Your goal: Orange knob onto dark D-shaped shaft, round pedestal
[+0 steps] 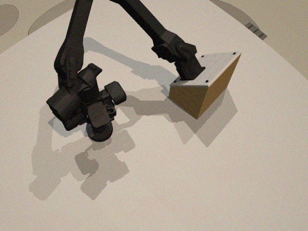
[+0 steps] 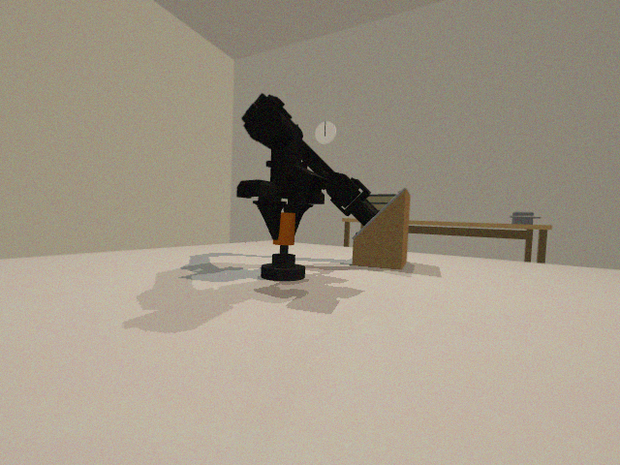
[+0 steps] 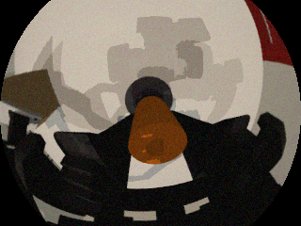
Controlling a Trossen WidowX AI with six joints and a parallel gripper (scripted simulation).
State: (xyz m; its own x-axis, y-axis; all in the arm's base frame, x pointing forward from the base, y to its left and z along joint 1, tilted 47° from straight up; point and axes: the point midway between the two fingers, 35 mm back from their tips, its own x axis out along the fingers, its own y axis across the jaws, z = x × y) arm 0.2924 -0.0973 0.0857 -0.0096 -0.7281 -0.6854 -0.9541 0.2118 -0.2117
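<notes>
The orange knob (image 2: 286, 229) (image 3: 157, 137) is held between the fingers of my gripper (image 2: 286, 235) (image 3: 151, 116), which is shut on it. The knob leans slightly in the exterior view. Its lower end is right at the top of the dark shaft (image 2: 284, 249), and part of the shaft shows below it. Whether the tip is inside the hole, I cannot tell. The round dark pedestal (image 1: 100, 137) (image 2: 283, 273) (image 3: 133, 96) stands on the table below. The gripper hides the knob in the top view, and the knob covers the shaft in the wrist view.
The arm's base is mounted on a wooden wedge block (image 1: 187, 100) (image 2: 383, 247) (image 3: 30, 94) with a pale sloped top, to the right of the pedestal in the top and exterior views. Arm shadows fall on the pale table (image 1: 198, 186) (image 2: 350, 375). A bench (image 2: 470, 232) stands far behind.
</notes>
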